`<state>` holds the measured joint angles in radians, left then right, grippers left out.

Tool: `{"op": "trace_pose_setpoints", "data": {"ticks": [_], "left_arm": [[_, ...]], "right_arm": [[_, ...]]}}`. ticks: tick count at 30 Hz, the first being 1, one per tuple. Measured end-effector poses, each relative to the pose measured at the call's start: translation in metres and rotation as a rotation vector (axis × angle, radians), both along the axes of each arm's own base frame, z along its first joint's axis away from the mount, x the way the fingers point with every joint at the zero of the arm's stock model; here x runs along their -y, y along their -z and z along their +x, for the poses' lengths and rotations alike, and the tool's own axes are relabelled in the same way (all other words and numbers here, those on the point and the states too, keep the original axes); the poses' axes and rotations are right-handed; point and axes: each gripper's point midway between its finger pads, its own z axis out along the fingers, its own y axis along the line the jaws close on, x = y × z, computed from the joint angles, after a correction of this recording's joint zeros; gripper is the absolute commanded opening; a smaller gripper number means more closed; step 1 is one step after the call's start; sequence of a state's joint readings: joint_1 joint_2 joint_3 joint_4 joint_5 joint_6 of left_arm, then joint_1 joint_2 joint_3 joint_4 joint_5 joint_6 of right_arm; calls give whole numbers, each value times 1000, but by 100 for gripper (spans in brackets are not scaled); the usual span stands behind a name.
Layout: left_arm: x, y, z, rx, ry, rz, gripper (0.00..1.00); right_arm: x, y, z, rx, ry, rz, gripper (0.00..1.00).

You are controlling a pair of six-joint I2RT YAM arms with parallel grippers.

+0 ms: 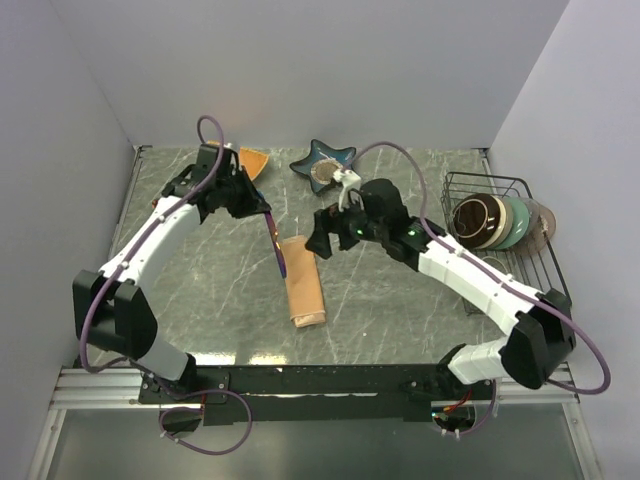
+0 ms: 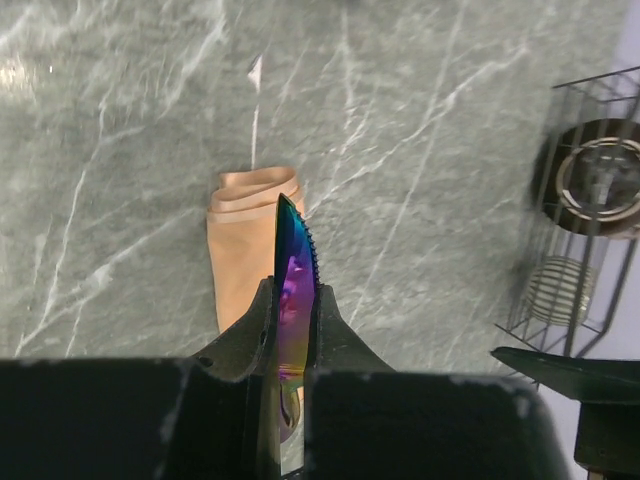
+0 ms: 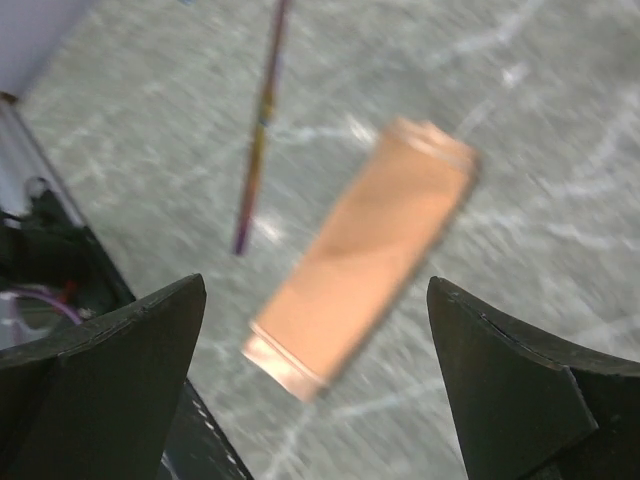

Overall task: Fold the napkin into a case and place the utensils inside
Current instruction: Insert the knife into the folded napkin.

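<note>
The peach-orange napkin (image 1: 303,282) lies folded into a narrow strip in the middle of the table. It also shows in the left wrist view (image 2: 243,245) and, blurred, in the right wrist view (image 3: 365,250). My left gripper (image 1: 265,215) is shut on an iridescent purple serrated knife (image 2: 295,270), held blade-down just above the napkin's far left end. The knife (image 1: 279,248) also shows in the right wrist view (image 3: 260,130). My right gripper (image 1: 322,240) is open and empty, hovering above the napkin's far end, its fingers (image 3: 130,345) well apart. No other utensils are clearly visible.
A wire rack (image 1: 497,222) with bowls and plates stands at the right and also shows in the left wrist view (image 2: 590,200). A teal star-shaped dish (image 1: 322,160) and a rigid orange fan-shaped dish (image 1: 251,160) sit at the back. Walls enclose three sides.
</note>
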<state>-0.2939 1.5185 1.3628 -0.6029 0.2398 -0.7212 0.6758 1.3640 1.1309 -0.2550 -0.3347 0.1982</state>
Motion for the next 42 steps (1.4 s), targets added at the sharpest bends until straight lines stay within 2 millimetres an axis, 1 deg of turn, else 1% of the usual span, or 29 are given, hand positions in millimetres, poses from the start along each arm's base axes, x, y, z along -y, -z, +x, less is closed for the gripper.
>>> {"op": "trace_pose_setpoints", "data": {"ticks": [1,2,3,7,9,12,17,21,25,33,42], "left_arm": [[1,6,0,-16,-4,9,1],[3,13,1,-36,-9,20,1],[4,17,3,-50,-14,27,1],[8,42,17,-109,-32,65,1],[9,54,25,-135,-40,87,1],[14,69,34,-161,-44,116,1],[20,84,44,-181,-45,155,1],[21,93,47,-193,-51,181,1],[21,101,45,-207,-53,204,1],[25,110,42,-221,-46,219,1],[26,130,25,-273,-38,243,1]], "right_arm": [[7,5,-1,-2,9,-16,100],[17,15,-4,-9,15,-39,100],[22,19,-5,-16,22,-53,100],[46,44,-16,-48,41,-113,100],[56,49,-19,-47,53,-131,100],[67,48,-18,-34,73,-140,100],[75,39,-14,-1,94,-132,100],[80,40,-12,1,108,-136,100],[84,40,-9,4,121,-140,100],[86,40,-7,3,132,-141,100],[86,40,-7,2,130,-139,100]]}}
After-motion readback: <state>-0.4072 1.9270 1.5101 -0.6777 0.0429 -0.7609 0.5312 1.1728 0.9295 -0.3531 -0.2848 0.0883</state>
